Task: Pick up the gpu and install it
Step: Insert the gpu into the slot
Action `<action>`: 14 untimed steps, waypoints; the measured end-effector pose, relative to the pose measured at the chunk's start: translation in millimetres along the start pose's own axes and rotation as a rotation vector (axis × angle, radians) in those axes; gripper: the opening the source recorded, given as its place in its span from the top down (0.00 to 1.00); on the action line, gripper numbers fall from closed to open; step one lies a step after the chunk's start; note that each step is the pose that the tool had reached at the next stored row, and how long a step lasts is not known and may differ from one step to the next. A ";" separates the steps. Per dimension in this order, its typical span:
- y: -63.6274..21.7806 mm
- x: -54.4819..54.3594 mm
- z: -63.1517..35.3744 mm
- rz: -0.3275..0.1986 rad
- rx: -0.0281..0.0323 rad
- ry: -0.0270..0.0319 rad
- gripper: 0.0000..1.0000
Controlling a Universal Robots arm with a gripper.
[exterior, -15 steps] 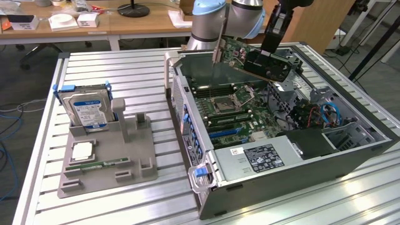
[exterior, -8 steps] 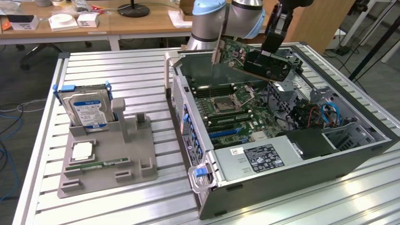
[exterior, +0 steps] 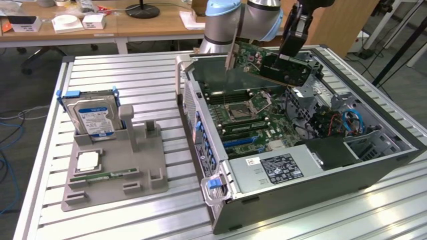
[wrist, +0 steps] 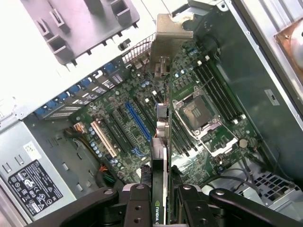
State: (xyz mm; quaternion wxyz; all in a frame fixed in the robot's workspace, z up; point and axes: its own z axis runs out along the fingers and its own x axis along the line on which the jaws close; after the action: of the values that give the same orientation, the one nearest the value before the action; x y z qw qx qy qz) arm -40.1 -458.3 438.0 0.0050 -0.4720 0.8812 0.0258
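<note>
The gpu is a thin green circuit card with a black cooler block on one face and a silver end bracket; the claw grips it at the cooler. It hangs tilted over the open computer case, above the motherboard; from the wrist it shows edge-on, bracket end outermost.

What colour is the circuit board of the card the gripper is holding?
Green; the gpu shows it best in the exterior view.

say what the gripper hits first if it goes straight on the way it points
Probably the motherboard, beside the blue slot: the gripper points down into the case, and the gpu it holds would touch first. Depth is unclear.
</note>
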 end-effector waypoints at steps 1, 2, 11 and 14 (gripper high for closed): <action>0.0 0.0 0.0 -0.005 -0.0002 0.0002 0.74; 0.0 0.0 0.0 -0.011 -0.0003 0.0004 0.74; 0.0 0.0 0.0 -0.055 -0.0016 0.0026 0.74; 0.0 0.0 0.0 -0.068 -0.0020 0.0032 0.74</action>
State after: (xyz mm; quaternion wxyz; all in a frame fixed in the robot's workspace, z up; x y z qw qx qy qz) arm -40.1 -458.3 438.0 0.0040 -0.5019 0.8645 0.0257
